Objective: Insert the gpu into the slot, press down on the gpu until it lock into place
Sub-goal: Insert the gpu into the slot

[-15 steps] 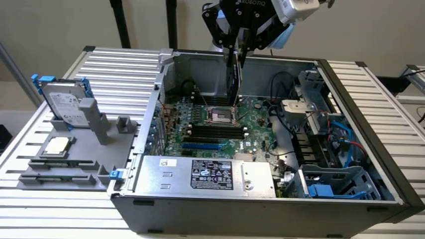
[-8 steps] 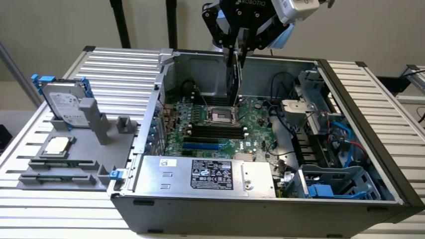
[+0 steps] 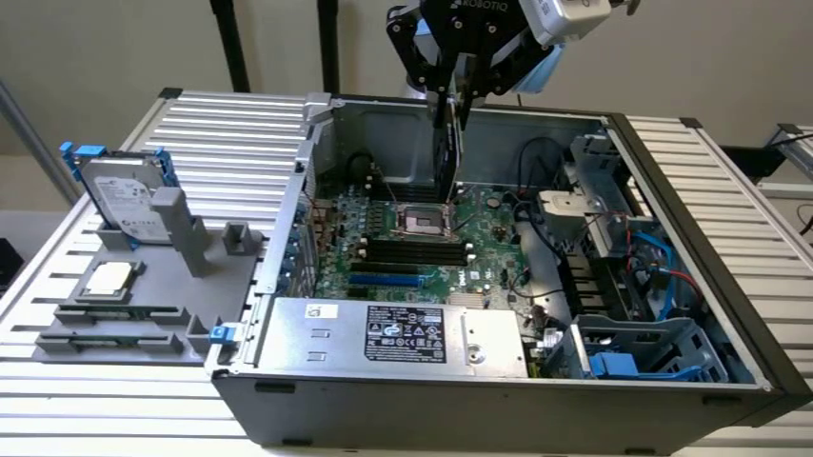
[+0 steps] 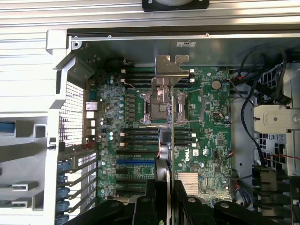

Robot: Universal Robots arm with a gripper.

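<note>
Exterior looks obliquely down; wrist, seemingly overhead; both share the motherboard (image 3: 489,233) (image 4: 211,140).

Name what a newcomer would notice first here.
The gripper hangs over the open case, holding the gpu on edge above the green motherboard. The blue slot lies bare nearer the camera; a hard drive stands outside at the exterior view's left.

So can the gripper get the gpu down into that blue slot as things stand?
Probably yes. The gripper holds the gpu upright above the motherboard, and the blue slot lies bare, with nothing seated in it or lying across it.
</note>
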